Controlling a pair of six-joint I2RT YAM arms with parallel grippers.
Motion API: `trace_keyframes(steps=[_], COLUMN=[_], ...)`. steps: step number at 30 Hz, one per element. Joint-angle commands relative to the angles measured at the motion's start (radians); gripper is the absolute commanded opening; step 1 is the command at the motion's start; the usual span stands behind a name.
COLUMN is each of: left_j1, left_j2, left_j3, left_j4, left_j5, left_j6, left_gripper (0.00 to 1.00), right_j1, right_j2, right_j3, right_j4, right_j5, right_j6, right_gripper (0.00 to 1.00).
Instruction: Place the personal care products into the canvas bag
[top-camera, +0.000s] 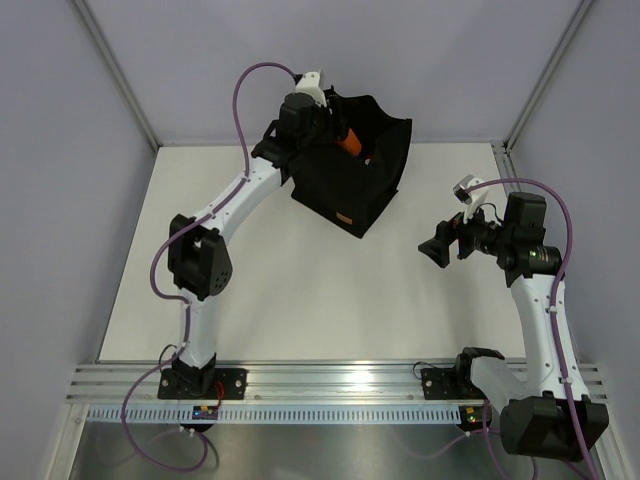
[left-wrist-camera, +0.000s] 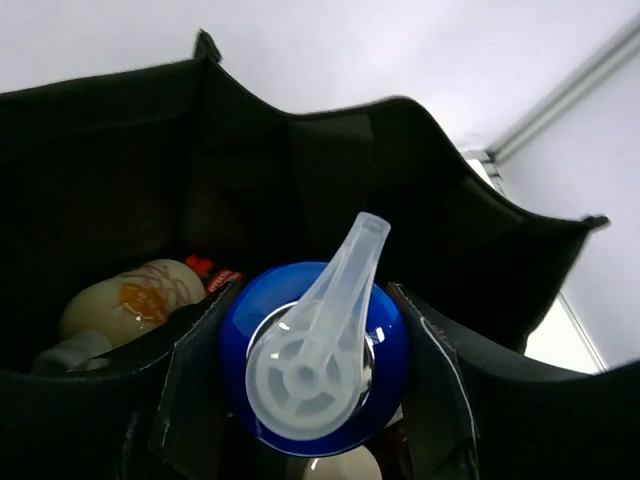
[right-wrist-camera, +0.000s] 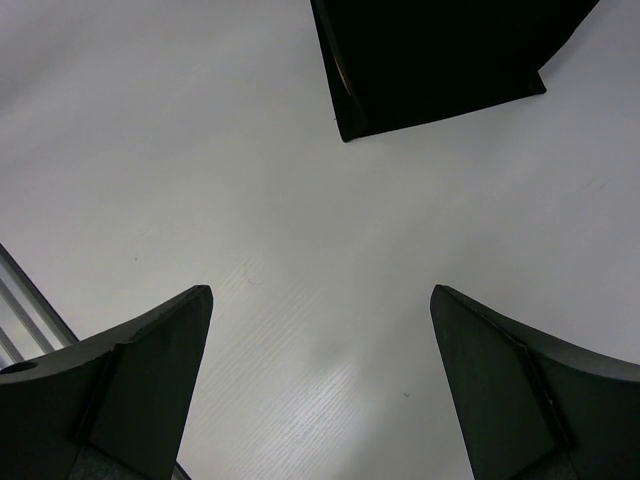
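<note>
Last bottle at the bag; release pending.
Overhead: my left gripper (top-camera: 335, 133) holds the orange bottle (top-camera: 348, 143) over the black bag (top-camera: 345, 190). I see no bottle outside it, and its tan label (top-camera: 347, 219) is unreadable. Left wrist: my fingers (left-wrist-camera: 195, 390) grip the blue cap (left-wrist-camera: 315, 370); a beige bottle (left-wrist-camera: 130, 300) lies inside. Right wrist: my right gripper (right-wrist-camera: 320, 290) is spread, holding nothing.

One black canvas bag (top-camera: 350, 175), one orange bottle with blue cap (left-wrist-camera: 315, 350), one beige bottle (left-wrist-camera: 130, 300) inside bag, one red-capped item (left-wrist-camera: 203, 266) part hidden, two grippers: left gripper (left-wrist-camera: 312, 400), right gripper (right-wrist-camera: 320, 390), one white table (top-camera: 300, 290).
</note>
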Motion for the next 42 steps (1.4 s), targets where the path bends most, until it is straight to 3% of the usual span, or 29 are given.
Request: trace_keyframes(steps=[1, 2, 6, 11, 19, 23, 29, 33, 36, 40, 42], left_j1=[0.012, 0.015, 0.021, 0.052, 0.063, 0.07, 0.078, 0.081, 0.081, 0.081, 0.081], left_j2=[-0.041, -0.041, -0.07, -0.098, -0.302, -0.427, -0.601, -0.864, -1.094, -1.375, -1.431], left_j3=[0.063, 0.066, 0.082, 0.191, 0.062, -0.105, -0.287, -0.733, -0.96, -1.152, -1.203], left_j4=[0.131, 0.109, 0.079, -0.004, -0.036, -0.05, -0.21, -0.188, -0.189, -0.211, -0.243], left_j5=[0.166, 0.193, 0.207, 0.251, 0.216, 0.162, 0.109, 0.122, 0.066, 0.024, 0.003], left_j6=[-0.013, -0.008, 0.01, 0.01, 0.122, 0.165, 0.22, 0.321, 0.346, 0.352, 0.351], left_gripper=[0.59, 0.78, 0.99, 0.99, 0.99, 0.99, 0.99, 0.99, 0.99, 0.99, 0.99], right_j1=[-0.007, -0.007, -0.007, -0.007, -0.015, -0.022, -0.059, -0.113, -0.139, -0.14, -0.14], right_j2=[0.003, 0.005, 0.014, 0.021, 0.024, 0.028, 0.021, -0.025, -0.069, -0.109, -0.117], right_j3=[0.005, 0.005, 0.005, 0.004, 0.001, -0.004, -0.008, -0.022, -0.025, -0.022, -0.005], right_j4=[-0.001, -0.002, -0.002, 0.001, 0.004, 0.006, 0.015, 0.09, 0.137, 0.179, 0.165], right_j5=[-0.007, -0.008, -0.004, 0.001, 0.013, 0.012, 0.007, 0.044, 0.11, 0.191, 0.213], right_j6=[-0.019, -0.019, -0.021, -0.019, -0.016, -0.018, -0.01, 0.092, 0.151, 0.261, 0.301], right_gripper=[0.99, 0.99, 0.99, 1.0, 0.99, 0.99, 1.0, 0.99, 1.0, 0.99, 1.0])
